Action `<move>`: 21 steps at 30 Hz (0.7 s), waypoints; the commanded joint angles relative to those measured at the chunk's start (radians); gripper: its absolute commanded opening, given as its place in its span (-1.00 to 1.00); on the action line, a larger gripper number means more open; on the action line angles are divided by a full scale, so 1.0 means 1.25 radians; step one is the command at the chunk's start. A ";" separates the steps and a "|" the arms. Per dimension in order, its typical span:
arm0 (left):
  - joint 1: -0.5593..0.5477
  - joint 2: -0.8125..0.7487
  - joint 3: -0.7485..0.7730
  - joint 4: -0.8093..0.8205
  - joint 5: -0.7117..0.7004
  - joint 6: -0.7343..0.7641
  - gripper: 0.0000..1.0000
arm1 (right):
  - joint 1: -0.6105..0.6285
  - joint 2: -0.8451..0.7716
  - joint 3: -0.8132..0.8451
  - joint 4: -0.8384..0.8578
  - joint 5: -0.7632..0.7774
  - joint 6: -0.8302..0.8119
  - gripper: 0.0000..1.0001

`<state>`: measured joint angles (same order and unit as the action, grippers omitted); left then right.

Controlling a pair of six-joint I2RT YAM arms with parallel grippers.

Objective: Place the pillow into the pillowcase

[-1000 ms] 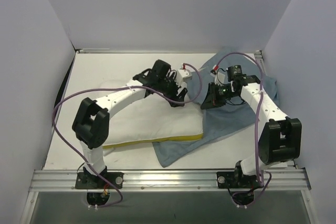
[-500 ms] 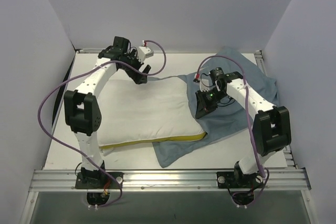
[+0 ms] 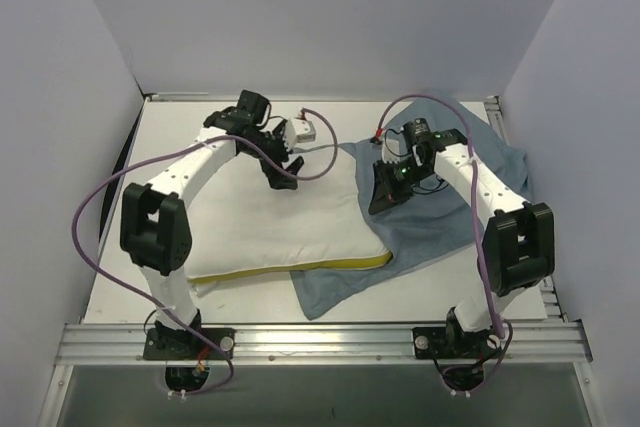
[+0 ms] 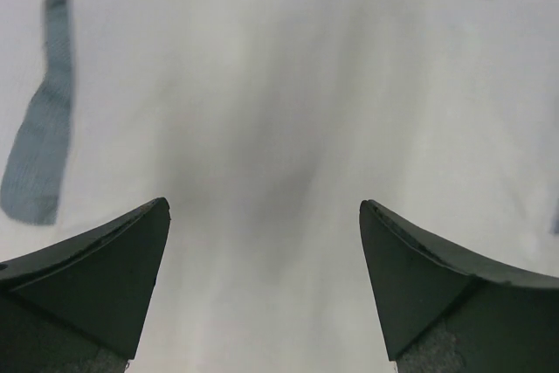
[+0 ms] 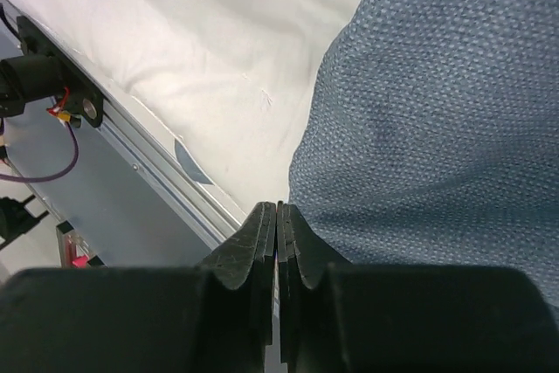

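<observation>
1. The left gripper [image 3: 283,175] has moved twice in the last second. It went from the pillow's right end out to the middle of the far edge, and it is now back over the far middle. Its fingers are spread, with nothing between them, just above the white cloth in the wrist view. I take this as repositioning for a fresh hold or push.
2. The pillow [image 3: 290,222] has barely shifted. It lies flat on the table [image 3: 330,117], long axis running left to right. Its yellow band [image 3: 320,265] follows the near edge, and its right short end points at the pillowcase. Only its right part rests on the cloth, so insertion looks hardly begun.
3. The right gripper [image 3: 378,197] has edged leftward and now sits at the pillow's right end. Its fingers are pressed together at the hem. I cannot tell whether any cloth is pinched.
4. The pillowcase [image 3: 430,227] is spread limp to the right. Its edge overlaps the pillow's far right corner.
</observation>
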<state>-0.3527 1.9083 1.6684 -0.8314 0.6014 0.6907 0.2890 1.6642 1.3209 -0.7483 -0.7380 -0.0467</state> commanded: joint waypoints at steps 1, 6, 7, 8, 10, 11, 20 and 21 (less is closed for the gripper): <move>-0.163 -0.197 -0.133 -0.043 0.034 0.096 0.95 | -0.004 -0.057 -0.004 0.003 -0.015 0.037 -1.00; -0.285 -0.255 -0.342 -0.010 -0.091 0.125 0.95 | 0.000 -0.083 -0.065 0.024 0.009 0.055 -1.00; -0.295 -0.255 -0.360 0.049 -0.113 0.079 0.95 | -0.002 -0.092 -0.072 0.026 0.018 0.055 -0.79; -0.306 -0.254 -0.372 0.070 -0.149 0.069 0.95 | -0.009 -0.099 -0.079 0.023 0.029 0.059 -0.74; -0.317 -0.244 -0.414 0.153 -0.197 0.045 0.95 | -0.033 -0.137 -0.109 0.022 0.039 0.072 -0.45; -0.323 -0.239 -0.424 0.172 -0.228 0.048 0.95 | -0.069 -0.154 -0.121 0.018 0.038 0.088 -0.27; -0.311 -0.074 -0.318 0.192 -0.211 -0.059 -0.35 | -0.109 -0.326 -0.276 -0.052 0.174 0.115 0.22; -0.298 -0.052 -0.302 0.187 -0.190 -0.079 -0.56 | -0.067 -0.320 -0.273 -0.053 0.193 0.124 0.19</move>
<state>-0.7586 1.7733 1.2041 -0.6594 0.3405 0.6807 0.1287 1.2652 1.0149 -0.7517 -0.5945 0.0803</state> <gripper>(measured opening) 0.310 0.605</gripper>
